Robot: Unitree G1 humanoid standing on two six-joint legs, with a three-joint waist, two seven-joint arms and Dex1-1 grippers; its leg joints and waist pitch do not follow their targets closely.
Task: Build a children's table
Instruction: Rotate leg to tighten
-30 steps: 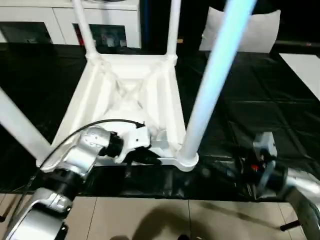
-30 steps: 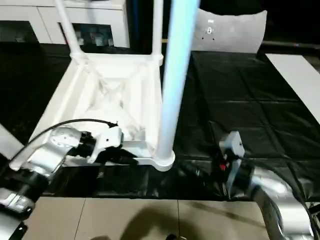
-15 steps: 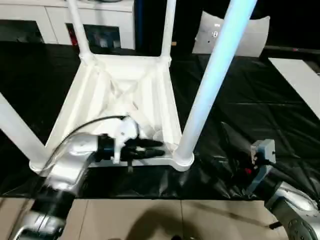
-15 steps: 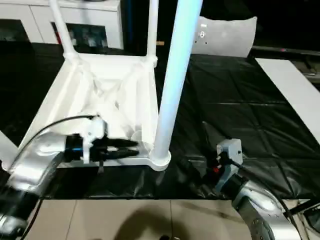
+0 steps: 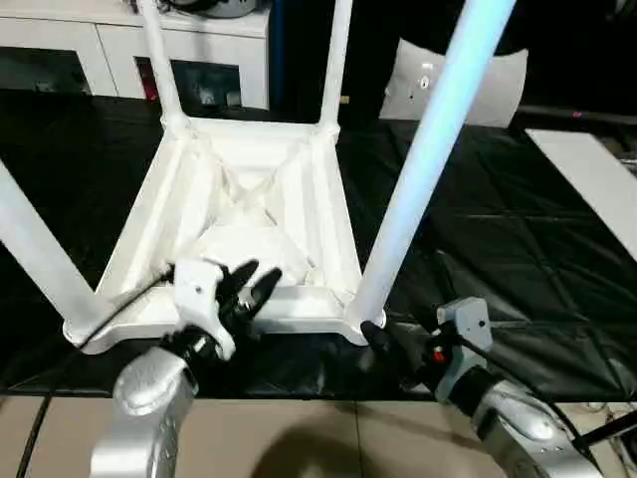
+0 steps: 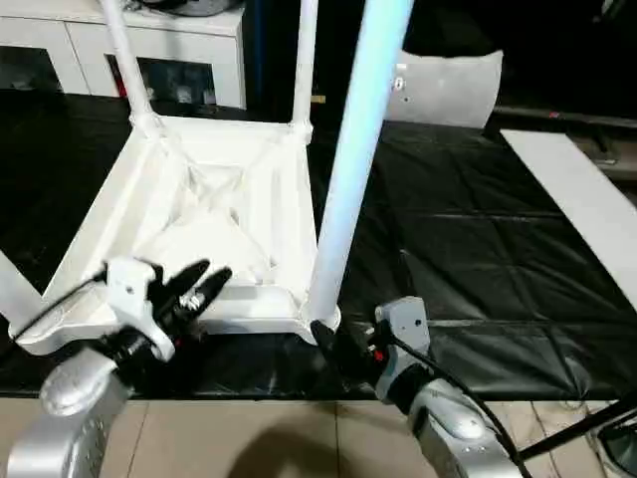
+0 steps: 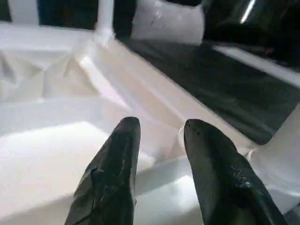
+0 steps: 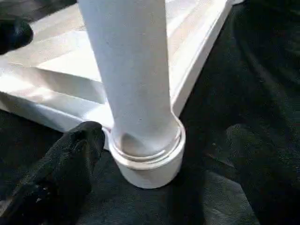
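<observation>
**Children's table upside down, four legs standing, both grippers empty**

Children's table [image 5: 249,219] lies top-down on the black-covered table [image 5: 518,249], ribbed underside up. That is the sensible way to build it: corner sockets face up to take the legs. All four legs stand in their corners, so the job looks nearly done; seating may still need checking.

Landmark: near-right leg [image 5: 423,169].
- Right gripper [image 8: 154,187] sits low at this leg's socket, fingers wide apart, one on each side of the base, clamped on nothing. Likely placed there to steady or press the joint.
- Left gripper [image 5: 249,284] hovers over the near rim, well to the left of the leg, fingers [image 7: 115,173] partly apart, empty.

Views: right wrist view shows the leg's collar sitting in the socket ring, which the head views cannot resolve. Head views show the far legs and a white cabinet [image 5: 214,50] behind.
</observation>
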